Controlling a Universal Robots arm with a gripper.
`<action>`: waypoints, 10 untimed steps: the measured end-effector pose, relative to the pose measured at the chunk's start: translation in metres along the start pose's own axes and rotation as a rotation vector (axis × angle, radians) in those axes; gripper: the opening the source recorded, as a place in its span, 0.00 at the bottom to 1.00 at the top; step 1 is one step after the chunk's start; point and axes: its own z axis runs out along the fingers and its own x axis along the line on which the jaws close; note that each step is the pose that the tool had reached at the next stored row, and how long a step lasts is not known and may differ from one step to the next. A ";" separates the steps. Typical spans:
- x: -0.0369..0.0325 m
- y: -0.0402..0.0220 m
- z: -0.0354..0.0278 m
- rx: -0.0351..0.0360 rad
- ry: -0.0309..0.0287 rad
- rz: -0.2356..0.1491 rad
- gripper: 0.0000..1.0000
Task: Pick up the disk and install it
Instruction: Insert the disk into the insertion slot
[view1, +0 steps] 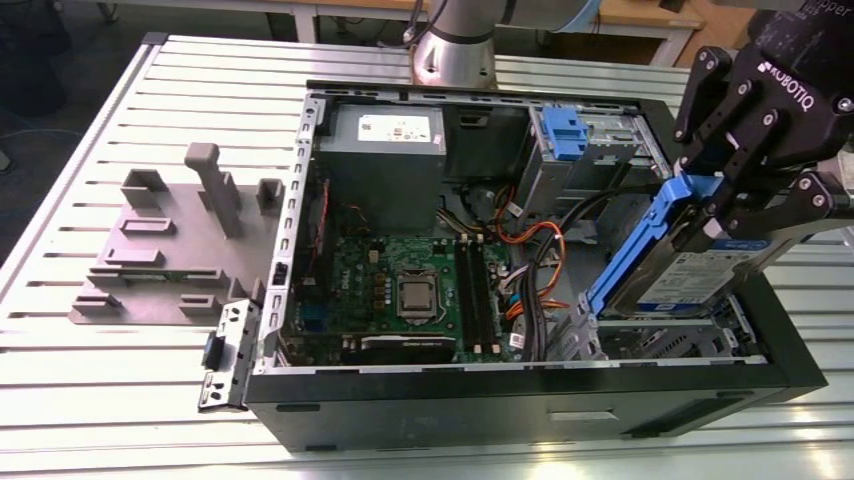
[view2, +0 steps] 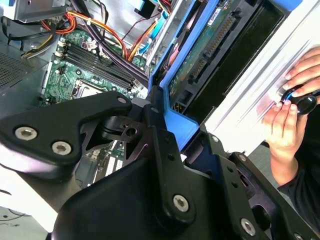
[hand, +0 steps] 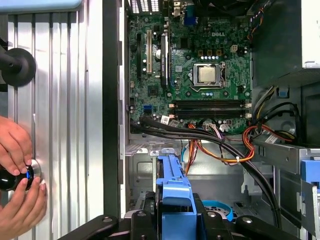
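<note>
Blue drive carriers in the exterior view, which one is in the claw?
The tilted carrier at the exterior view's right, holding the labelled disk, clamped by the claw. The other blue carrier sits inside the case.

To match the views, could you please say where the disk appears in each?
Exterior view: disk tilted in the gripper, at the exterior view's right.
Second wrist view: disk beside the motherboard.
First wrist view: disk's blue edge before the motherboard.
Shared landmark: the motherboard.

Blue-railed silver disk (view1: 678, 272), green motherboard (view1: 400, 262)
</note>
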 end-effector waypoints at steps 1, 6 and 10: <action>0.0001 0.0000 0.0003 0.0000 0.0001 0.000 0.36; 0.0010 -0.0002 0.0022 -0.0001 0.0000 0.002 0.36; 0.0021 -0.0005 0.0039 -0.0001 0.0000 0.004 0.36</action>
